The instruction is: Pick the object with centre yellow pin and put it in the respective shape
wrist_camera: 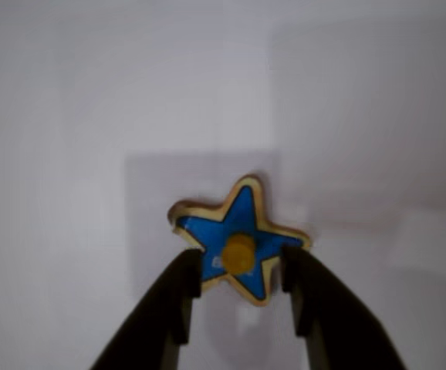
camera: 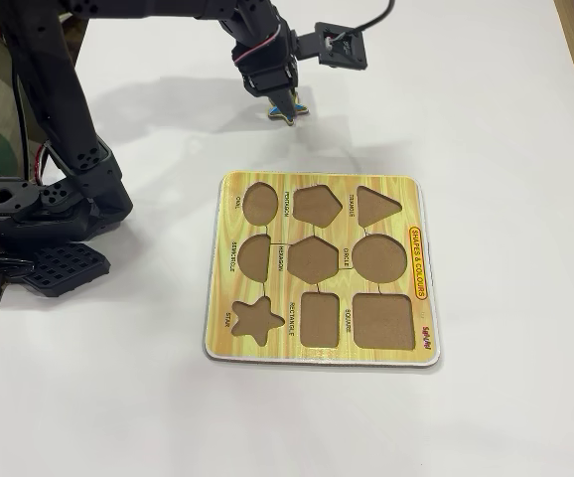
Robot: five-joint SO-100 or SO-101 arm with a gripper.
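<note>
Beyond the puzzle board [camera: 322,268], on the white table [camera: 486,99]: end effector [wrist_camera: 241,266] straddling the blue star [wrist_camera: 238,235], narrowly parted around its yellow pin [wrist_camera: 238,253], not yet gripping, not yet lifting. Remaining: carrying it to the empty star cutout [camera: 255,319].

Star piece [camera: 287,112] on table [camera: 486,109], behind puzzle board [camera: 421,263]; tool [camera: 285,102] astride piece.

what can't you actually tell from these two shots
- Whether the gripper will squeeze the yellow pin firmly: it hasn't closed yet.
- Whether the star piece will lift cleanly: it's still on the table.
- The small shape labels on the puzzle board: too tiny.
</note>
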